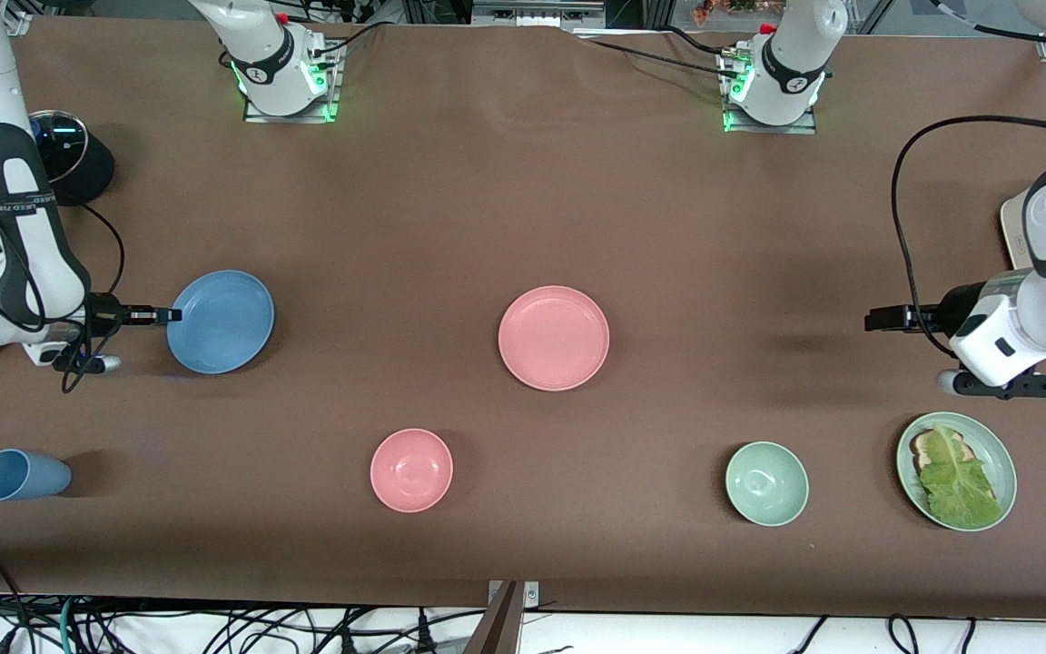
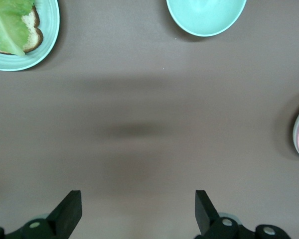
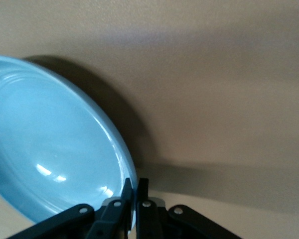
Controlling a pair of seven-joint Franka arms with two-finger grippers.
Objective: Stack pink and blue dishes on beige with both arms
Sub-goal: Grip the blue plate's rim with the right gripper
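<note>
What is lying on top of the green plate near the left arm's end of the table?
On the green plate lies a slice of bread with a lettuce leaf over it. The leaf covers most of the bread, so anything beneath stays hidden.

Brown table (image 1: 487, 200): blue plate (image 1: 223, 320), pink plate (image 1: 554, 338), bowls, cup (image 1: 22, 475).

Blue plate (image 1: 221, 322): wide, shallow, glossy, low raised rim, toward the right arm's end of the tabletop (image 1: 450, 209). Right claw (image 1: 169, 315) pinches its rim at the edge, fingers clamped tight on the rim in the right wrist view; plate looks tilted there, with a dark shadow under it.

Pink plate (image 1: 554, 337): same size and shape, flat on the tabletop mid-table, well apart from both claws. Left claw (image 1: 873, 320) hovers over bare tabletop, fingers spread wide, holding nothing; the pink rim shows far off in its wrist view.
</note>
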